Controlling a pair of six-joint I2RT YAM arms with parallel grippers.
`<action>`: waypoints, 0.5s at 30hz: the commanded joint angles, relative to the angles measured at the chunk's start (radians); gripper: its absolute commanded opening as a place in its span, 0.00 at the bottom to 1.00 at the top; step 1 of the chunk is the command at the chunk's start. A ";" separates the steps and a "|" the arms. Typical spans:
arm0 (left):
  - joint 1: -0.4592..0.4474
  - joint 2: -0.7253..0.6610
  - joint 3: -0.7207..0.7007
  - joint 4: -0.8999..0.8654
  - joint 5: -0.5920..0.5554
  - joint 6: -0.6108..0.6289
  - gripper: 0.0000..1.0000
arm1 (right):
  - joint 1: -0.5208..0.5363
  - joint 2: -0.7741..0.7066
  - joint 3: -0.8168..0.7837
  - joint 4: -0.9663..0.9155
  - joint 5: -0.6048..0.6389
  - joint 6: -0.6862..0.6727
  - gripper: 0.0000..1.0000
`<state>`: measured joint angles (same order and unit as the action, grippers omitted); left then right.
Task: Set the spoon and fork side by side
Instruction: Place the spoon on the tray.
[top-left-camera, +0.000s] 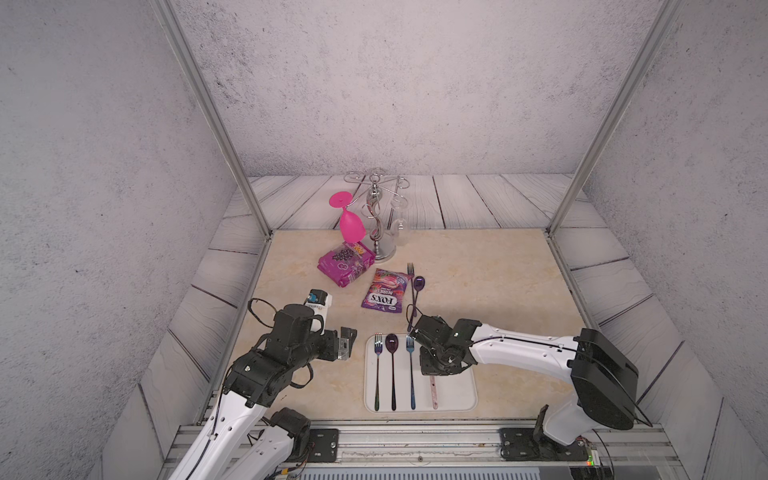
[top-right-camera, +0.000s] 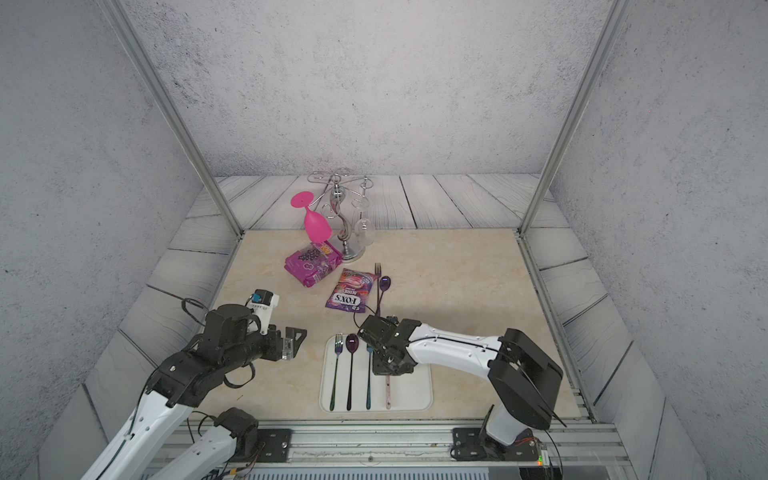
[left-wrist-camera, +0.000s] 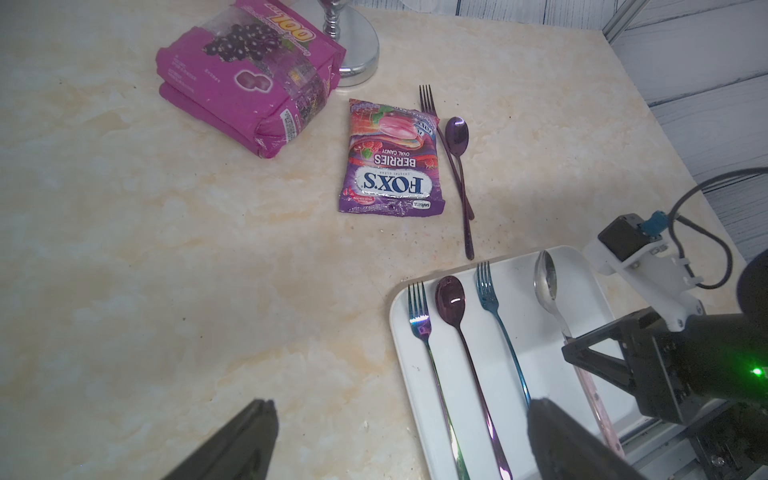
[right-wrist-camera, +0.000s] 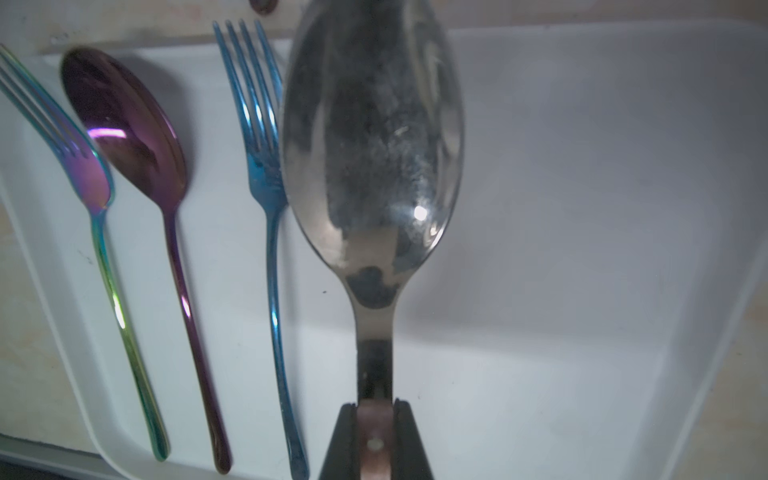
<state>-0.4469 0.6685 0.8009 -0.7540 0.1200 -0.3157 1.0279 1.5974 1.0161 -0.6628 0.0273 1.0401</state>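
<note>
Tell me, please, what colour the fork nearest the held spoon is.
The fork is blue, best seen in the right wrist view.

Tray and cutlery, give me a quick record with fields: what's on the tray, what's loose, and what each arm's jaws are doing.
Tray: rainbow fork, purple spoon, blue fork, parallel, heads away from robot
Right jaws: shut on silver spoon, over tray beside blue fork
Left jaws: open, empty, beside tray
Table: dark fork, small spoon, handles crossing, beside candy bag
</note>
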 joint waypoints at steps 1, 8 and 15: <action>0.004 -0.009 -0.005 -0.005 -0.006 -0.004 1.00 | 0.004 0.023 0.022 0.022 -0.002 0.029 0.00; 0.004 -0.015 -0.007 -0.008 -0.008 -0.003 0.99 | 0.005 0.072 0.028 0.031 -0.005 0.038 0.00; 0.004 -0.013 -0.007 -0.008 -0.002 -0.002 0.99 | 0.007 0.101 0.046 0.031 0.001 0.034 0.00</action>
<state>-0.4469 0.6613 0.8009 -0.7544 0.1200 -0.3180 1.0294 1.6878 1.0313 -0.6300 0.0242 1.0664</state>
